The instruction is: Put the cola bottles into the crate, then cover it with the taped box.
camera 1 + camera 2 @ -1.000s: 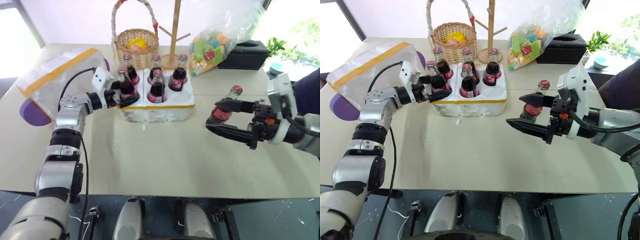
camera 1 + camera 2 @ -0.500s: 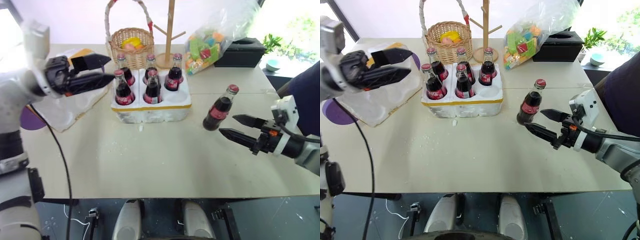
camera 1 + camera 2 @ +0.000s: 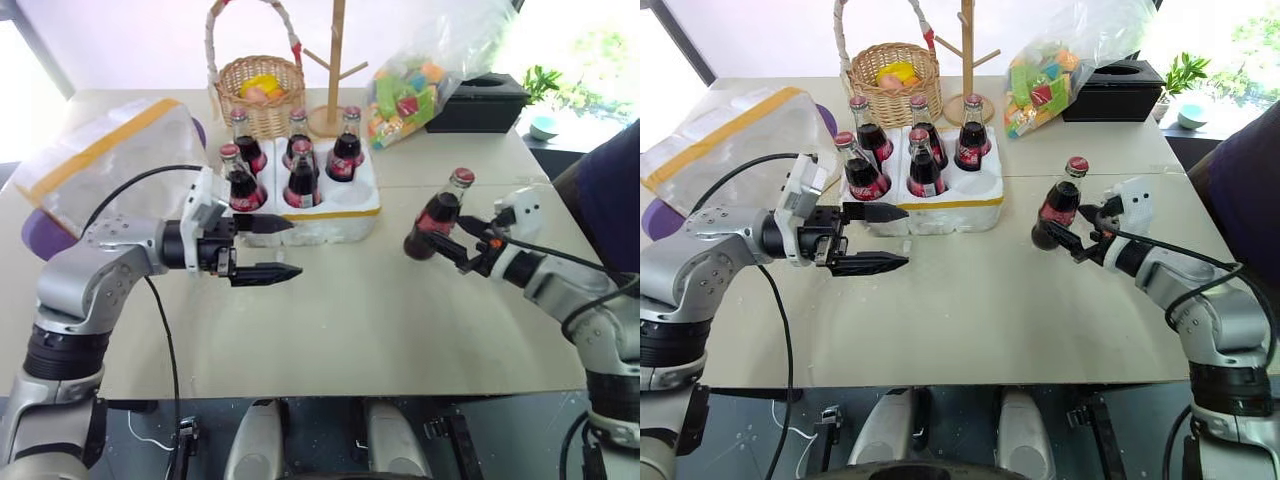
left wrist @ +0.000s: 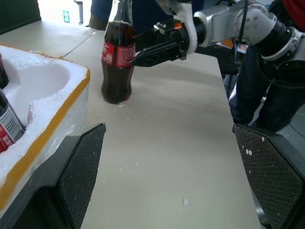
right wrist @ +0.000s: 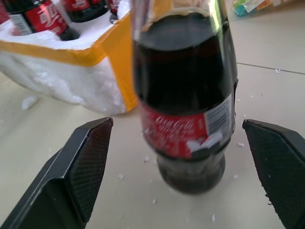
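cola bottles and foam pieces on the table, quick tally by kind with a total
cola bottles in the crate: 5, first one
cola bottle standing loose on the table: 1
foam crate: 1
taped box: 1
total: 8

We see dark brown bottles point(image 3: 437, 215) with red labels and caps, a white foam tray point(image 3: 345, 212) banded yellow, and a tan basket point(image 3: 262, 90).
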Robot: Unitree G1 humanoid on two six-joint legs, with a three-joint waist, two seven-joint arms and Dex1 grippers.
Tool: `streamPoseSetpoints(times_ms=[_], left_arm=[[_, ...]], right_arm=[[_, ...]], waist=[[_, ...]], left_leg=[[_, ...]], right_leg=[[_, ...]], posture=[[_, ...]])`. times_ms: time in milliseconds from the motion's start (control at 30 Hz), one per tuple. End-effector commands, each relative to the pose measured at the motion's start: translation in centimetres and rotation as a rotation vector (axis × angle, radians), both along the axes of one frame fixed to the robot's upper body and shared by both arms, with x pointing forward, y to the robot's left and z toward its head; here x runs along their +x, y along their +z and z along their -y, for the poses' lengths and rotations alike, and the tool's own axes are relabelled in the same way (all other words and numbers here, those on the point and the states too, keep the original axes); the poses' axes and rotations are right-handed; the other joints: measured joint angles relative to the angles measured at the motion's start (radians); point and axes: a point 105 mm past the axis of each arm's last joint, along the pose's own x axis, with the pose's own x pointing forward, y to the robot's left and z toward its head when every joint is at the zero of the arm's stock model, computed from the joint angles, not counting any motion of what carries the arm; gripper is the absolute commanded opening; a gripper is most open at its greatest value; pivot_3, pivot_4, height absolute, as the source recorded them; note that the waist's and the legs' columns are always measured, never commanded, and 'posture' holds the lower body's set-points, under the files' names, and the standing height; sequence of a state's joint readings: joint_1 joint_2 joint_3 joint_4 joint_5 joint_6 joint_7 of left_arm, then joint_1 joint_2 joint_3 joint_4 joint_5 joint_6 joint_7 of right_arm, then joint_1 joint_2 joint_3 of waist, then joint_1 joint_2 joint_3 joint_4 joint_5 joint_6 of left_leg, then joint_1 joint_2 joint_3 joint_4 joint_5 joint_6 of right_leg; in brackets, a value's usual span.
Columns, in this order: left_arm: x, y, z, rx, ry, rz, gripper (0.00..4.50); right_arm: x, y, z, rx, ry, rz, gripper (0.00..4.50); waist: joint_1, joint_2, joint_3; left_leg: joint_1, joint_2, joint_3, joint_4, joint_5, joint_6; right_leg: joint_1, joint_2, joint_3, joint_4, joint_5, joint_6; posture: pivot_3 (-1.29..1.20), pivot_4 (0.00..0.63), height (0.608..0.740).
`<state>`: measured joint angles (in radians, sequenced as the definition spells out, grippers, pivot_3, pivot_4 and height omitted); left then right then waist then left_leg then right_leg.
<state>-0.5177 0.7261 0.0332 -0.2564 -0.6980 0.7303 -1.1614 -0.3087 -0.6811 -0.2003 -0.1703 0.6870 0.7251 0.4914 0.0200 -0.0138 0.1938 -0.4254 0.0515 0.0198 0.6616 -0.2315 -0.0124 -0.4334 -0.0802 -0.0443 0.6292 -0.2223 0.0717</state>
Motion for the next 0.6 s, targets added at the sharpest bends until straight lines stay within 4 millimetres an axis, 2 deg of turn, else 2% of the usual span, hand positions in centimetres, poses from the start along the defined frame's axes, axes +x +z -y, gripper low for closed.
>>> streamPoseSetpoints(times_ms=[33,100,133,233,300,433,533,600], left_arm=[[-0.2,1.1,0.3,-0.005,-0.017,0.056,4.46],[-0.2,1.2,0.2,0.0,-0.01,0.061,4.46],[-0.2,1.3,0.1,-0.001,-0.003,0.062,4.5],[-0.2,1.5,-0.3,-0.007,0.018,0.063,4.5],[0.0,1.6,-0.8,-0.008,0.05,0.069,4.5],[0.3,1.8,-1.9,-0.017,0.121,0.081,4.5],[0.5,1.9,-2.5,-0.022,0.163,0.088,4.5],[0.6,1.9,-2.7,-0.025,0.182,0.092,4.5]], right_arm=[[1.5,0.8,-0.3,0.022,-0.003,0.05,4.5],[1.8,0.8,-0.7,0.033,0.013,0.061,4.5],[1.6,1.0,-0.9,0.037,0.029,0.075,3.93],[1.0,2.5,-1.5,0.064,0.074,0.12,2.79],[0.3,4.6,-2.3,0.094,0.135,0.171,2.79],[-0.8,9.3,-5.2,0.144,0.298,0.273,2.79],[-0.4,12.0,-7.6,0.161,0.379,0.322,2.79],[0.1,13.1,-8.7,0.173,0.408,0.335,2.79]], waist=[[-0.008,0.0,0.0],[-0.009,0.0,0.0],[-0.008,0.0,0.0],[-0.008,0.0,0.0],[-0.009,0.001,0.001],[-0.022,0.005,0.004],[-0.031,0.005,0.004],[-0.031,0.005,0.004]], left_leg=[[0.0,0.0,0.0,0.0,0.0,0.0],[0.0,0.0,0.0,0.0,0.0,0.0],[0.0,0.0,0.0,0.0,0.0,0.0],[0.0,0.0,0.0,0.0,0.0,0.0],[0.0,0.0,0.0,0.0,0.0,0.0],[0.0,0.0,0.001,-0.001,0.0,0.0],[0.0,0.0,0.002,-0.001,0.0,0.0],[0.0,0.0,0.002,-0.001,0.0,0.0]], right_leg=[[0.0,0.0,0.0,0.0,0.0,0.0],[0.0,0.0,0.0,0.0,0.0,0.0],[0.0,0.0,0.0,0.0,0.0,0.0],[0.0,0.0,0.0,0.001,0.0,0.0],[-0.001,0.0,0.001,0.0,0.0,0.0],[-0.003,0.001,0.002,0.002,0.0,0.001],[-0.003,0.001,0.003,0.002,0.001,0.002],[-0.004,0.001,0.003,0.002,0.001,0.002]], posture=[[0.0,0.15,0.74],[0.0,0.15,0.74],[0.0,0.15,0.74],[0.0,0.15,0.74],[0.0,0.15,0.74],[0.0,0.15,0.74],[0.0,0.15,0.74],[0.0,0.15,0.74]])
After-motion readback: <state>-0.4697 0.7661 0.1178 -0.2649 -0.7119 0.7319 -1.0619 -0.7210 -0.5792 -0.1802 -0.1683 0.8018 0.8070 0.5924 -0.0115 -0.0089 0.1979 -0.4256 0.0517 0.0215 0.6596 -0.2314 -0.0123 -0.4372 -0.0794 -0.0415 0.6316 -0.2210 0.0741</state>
